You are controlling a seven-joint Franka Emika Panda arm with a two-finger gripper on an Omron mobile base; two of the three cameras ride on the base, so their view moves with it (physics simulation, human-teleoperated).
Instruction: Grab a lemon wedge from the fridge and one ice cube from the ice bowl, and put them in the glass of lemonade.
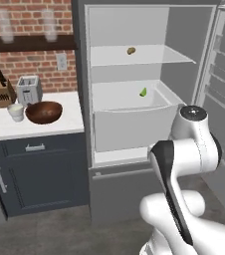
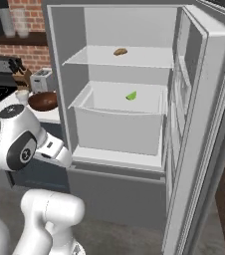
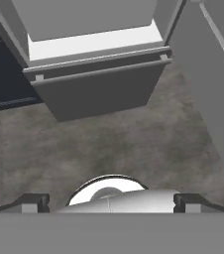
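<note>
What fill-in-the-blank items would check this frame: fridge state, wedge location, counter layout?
1. The tall dark-grey fridge has its door ____.
2. The tiny yellow-green lemon wedge lies in the white ____ below the clear shelf.
3. The small brown rounded lump sits on the clear ____.
4. On the white counter, the short whitish cup stands beside the reddish-brown wooden ____.

Missing: open; drawer; shelf; bowl

- The fridge (image 1: 82, 74) had a matt dark-grey shell and a smooth white interior.
- The ice bowl (image 1: 44, 112) looked like polished reddish-brown wood.
- The wall (image 1: 30, 62) was rough red brick.
- The floor (image 3: 109, 144) looked like mottled grey stone.
</note>
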